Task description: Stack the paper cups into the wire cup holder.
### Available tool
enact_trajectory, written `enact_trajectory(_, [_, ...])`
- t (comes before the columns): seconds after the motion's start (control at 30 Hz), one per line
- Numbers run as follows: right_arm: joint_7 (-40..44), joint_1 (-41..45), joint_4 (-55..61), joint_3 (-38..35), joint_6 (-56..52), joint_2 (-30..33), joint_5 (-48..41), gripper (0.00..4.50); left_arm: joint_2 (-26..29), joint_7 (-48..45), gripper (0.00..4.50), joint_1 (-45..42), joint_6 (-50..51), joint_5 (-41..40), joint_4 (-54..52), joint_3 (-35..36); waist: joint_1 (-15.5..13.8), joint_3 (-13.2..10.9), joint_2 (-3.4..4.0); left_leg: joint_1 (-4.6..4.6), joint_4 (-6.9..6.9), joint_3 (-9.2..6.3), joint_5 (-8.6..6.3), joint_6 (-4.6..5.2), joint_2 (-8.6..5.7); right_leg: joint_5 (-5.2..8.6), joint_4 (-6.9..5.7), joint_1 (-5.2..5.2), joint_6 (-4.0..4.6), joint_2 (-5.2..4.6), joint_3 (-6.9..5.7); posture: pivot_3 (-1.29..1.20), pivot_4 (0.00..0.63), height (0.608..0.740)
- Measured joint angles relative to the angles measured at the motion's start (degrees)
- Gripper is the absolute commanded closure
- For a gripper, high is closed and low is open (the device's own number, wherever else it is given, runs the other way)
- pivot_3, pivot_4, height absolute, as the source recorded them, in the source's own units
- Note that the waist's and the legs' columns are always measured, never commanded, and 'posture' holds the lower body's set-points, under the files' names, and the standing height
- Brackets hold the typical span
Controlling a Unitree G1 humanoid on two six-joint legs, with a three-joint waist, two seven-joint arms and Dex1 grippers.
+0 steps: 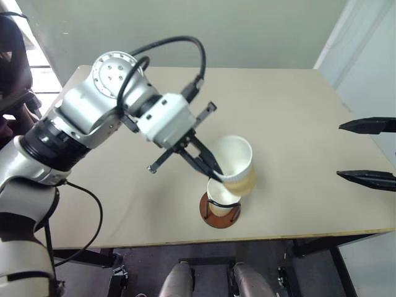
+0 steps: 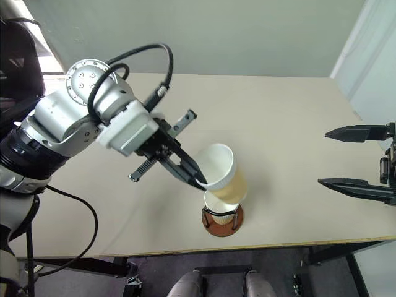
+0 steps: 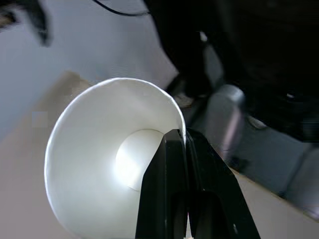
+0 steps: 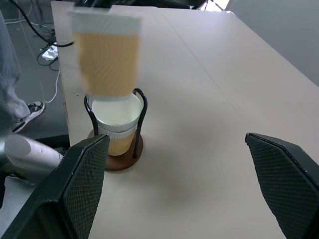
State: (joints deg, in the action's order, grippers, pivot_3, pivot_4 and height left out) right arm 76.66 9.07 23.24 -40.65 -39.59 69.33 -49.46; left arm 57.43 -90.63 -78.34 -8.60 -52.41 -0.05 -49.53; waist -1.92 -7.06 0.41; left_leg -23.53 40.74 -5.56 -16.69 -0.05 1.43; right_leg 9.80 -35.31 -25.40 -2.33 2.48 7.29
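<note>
My left gripper (image 1: 216, 173) is shut on the rim of a tan ribbed paper cup (image 1: 238, 164), one finger inside the white interior (image 3: 109, 149) and one outside. The held cup hangs tilted just above the wire cup holder (image 1: 219, 218), a black wire stand on a round brown base near the table's front edge. Another paper cup (image 4: 118, 117) sits upright inside the holder's loops. The held cup's (image 4: 107, 59) bottom is close over that cup's rim. My right gripper (image 1: 340, 151) is off to the right, well apart from the cups, open with nothing between its fingers.
The light wooden table (image 1: 291, 111) stretches behind and to both sides of the holder. Its front edge (image 1: 278, 238) runs just below the holder's base. A pale wall stands behind the table.
</note>
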Motion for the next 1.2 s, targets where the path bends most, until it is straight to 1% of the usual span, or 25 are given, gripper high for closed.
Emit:
enact_trajectory(0.17, [-0.36, -2.20, 1.81, -2.29, -0.91, -0.70, -0.01, 0.04, -0.01, 0.00, 4.47, -2.77, -5.15, 2.36, 2.81, -6.36, 0.28, -0.02, 0.02, 0.09, 0.00, 0.07, 0.00, 0.00, -0.17, -0.16, -0.08, 0.01, -0.02, 0.01, 0.34, 0.00, 0.150, 0.740])
enact_trajectory(0.33, [-0.99, -3.40, 2.39, -4.07, -1.27, -0.85, -0.03, 0.04, -2.01, 0.00, 4.47, -4.18, -7.94, 5.17, 6.82, -9.13, 0.42, -0.02, 0.02, 0.10, 0.02, 0.11, 0.00, 0.01, -0.27, -0.20, -0.05, 0.01, -0.03, -0.01, 0.48, 0.00, 0.150, 0.740])
enact_trajectory(0.57, [-1.47, -3.59, 2.75, -4.09, -1.32, -0.85, -0.01, 0.04, -2.31, 0.00, 4.47, -4.39, -9.23, 5.51, 8.49, -10.50, 0.47, -0.04, 0.06, 0.05, -0.01, 0.11, -0.02, 0.04, -0.27, -0.12, 0.10, -0.02, -0.11, 0.01, 0.48, 0.00, 0.150, 0.740])
enact_trajectory(0.87, [-1.82, -3.19, 2.41, -3.29, -0.94, -0.85, 0.17, 0.04, -0.87, 0.00, 4.47, -4.38, -9.95, 5.54, 7.80, -12.28, 0.43, -0.05, 0.07, -0.04, -0.01, 0.12, -0.09, 0.16, -0.26, -0.10, 0.30, -0.04, -0.14, 0.00, 0.49, 0.00, 0.150, 0.740])
enact_trajectory(1.07, [-2.18, -2.68, 2.28, -2.90, -0.83, -0.85, 0.17, 0.04, -1.86, -0.01, 4.47, -3.83, -10.07, 7.50, 8.04, -12.24, 0.42, -0.05, 0.07, -0.06, -0.01, 0.12, -0.11, 0.19, -0.26, -0.10, 0.31, -0.04, -0.14, -0.01, 0.49, 0.00, 0.150, 0.740])
enact_trajectory(1.17, [-2.18, -2.68, 2.28, -2.88, -0.83, -0.85, 0.15, 0.04, -1.97, -0.01, 3.84, -3.68, -9.68, 7.62, 7.95, -12.22, 0.43, -0.05, 0.08, -0.06, -0.02, 0.12, -0.11, 0.19, -0.26, -0.09, 0.31, -0.05, -0.14, -0.01, 0.49, 0.00, 0.150, 0.740])
enact_trajectory(1.2, [-2.18, -2.69, 2.28, -2.88, -0.83, -0.85, 0.14, 0.04, -1.97, -0.01, 3.53, -3.68, -9.57, 7.62, 7.90, -12.21, 0.43, -0.05, 0.08, -0.06, -0.01, 0.12, -0.11, 0.19, -0.26, -0.09, 0.30, -0.05, -0.14, -0.01, 0.49, 0.00, 0.150, 0.740])
